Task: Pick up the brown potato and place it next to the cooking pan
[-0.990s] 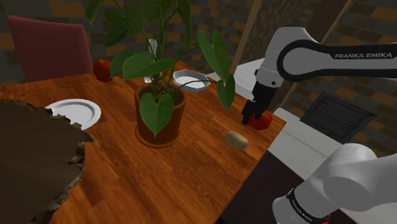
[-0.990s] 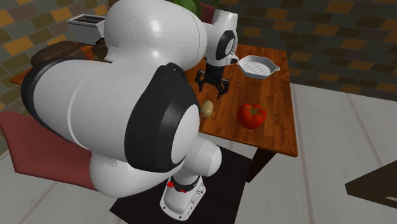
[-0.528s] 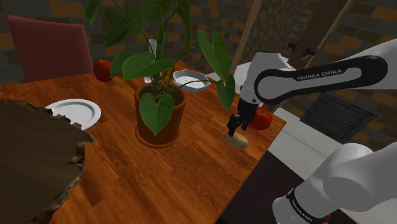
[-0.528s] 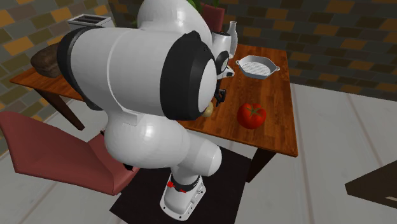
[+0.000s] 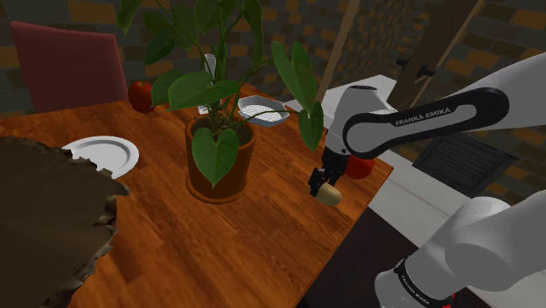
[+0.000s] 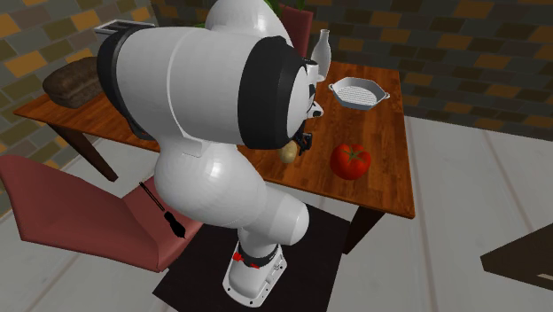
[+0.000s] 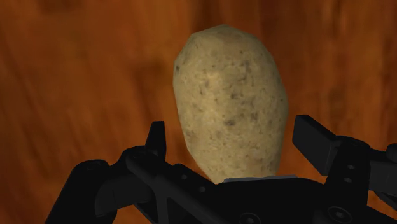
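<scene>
As the wrist view shows, potato (image 7: 229,102) between parted jaws

We find the shoulder view dim and the second exterior view brighter; soft glare sits on the arm (image 6: 204,97), and the bench (image 7: 76,83) looks blurred close up.

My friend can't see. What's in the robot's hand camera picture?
A speckled tan potato lies on a reddish-brown wooden table, seen close up. The black gripper has one finger on each side of it, open and not yet squeezing.
</scene>
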{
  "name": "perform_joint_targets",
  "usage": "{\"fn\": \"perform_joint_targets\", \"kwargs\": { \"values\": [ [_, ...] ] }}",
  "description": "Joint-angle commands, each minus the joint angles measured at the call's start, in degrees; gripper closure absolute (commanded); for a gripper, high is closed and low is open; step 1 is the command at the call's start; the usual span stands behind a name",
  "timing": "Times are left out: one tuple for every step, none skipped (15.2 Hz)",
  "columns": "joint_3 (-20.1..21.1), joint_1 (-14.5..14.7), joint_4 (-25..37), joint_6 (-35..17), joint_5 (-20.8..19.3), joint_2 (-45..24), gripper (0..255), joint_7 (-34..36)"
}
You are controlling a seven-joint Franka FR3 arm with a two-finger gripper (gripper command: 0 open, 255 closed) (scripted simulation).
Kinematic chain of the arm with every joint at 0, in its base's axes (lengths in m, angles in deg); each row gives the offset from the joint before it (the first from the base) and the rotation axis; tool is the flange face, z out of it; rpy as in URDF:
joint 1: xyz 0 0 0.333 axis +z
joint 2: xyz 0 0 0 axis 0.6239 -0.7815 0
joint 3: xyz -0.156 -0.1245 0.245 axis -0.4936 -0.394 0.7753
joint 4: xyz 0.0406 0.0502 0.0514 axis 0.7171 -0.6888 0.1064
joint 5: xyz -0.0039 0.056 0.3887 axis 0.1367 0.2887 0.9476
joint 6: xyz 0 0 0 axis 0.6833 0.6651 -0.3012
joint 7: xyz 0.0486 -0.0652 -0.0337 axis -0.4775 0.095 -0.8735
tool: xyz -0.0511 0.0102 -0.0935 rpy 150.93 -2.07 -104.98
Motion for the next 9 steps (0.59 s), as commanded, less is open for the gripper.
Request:
{"fn": "perform_joint_targets", "kwargs": {
  "values": [
    [0.0, 0.0, -0.1, -0.4, 0.0, -0.3, 0, 0.0],
    [0.0, 0.0, -0.1, -0.4, 0.0, -0.3, 0, 0.0],
    [0.0, 0.0, -0.1, -0.4, 0.0, -0.3, 0, 0.0],
    [0.0, 0.0, -0.1, -0.4, 0.0, -0.3, 0, 0.0],
    [0.0, 0.0, -0.1, -0.4, 0.0, -0.3, 0, 0.0],
    [0.0, 0.0, -0.1, -0.4, 0.0, -0.3, 0, 0.0],
    [0.0, 0.0, -0.1, -0.4, 0.0, -0.3, 255, 0.0],
    [0.0, 0.0, -0.1, -0.4, 0.0, -0.3, 255, 0.0],
    [0.0, 0.0, -0.1, -0.4, 0.0, -0.3, 255, 0.0]
  ]
}}
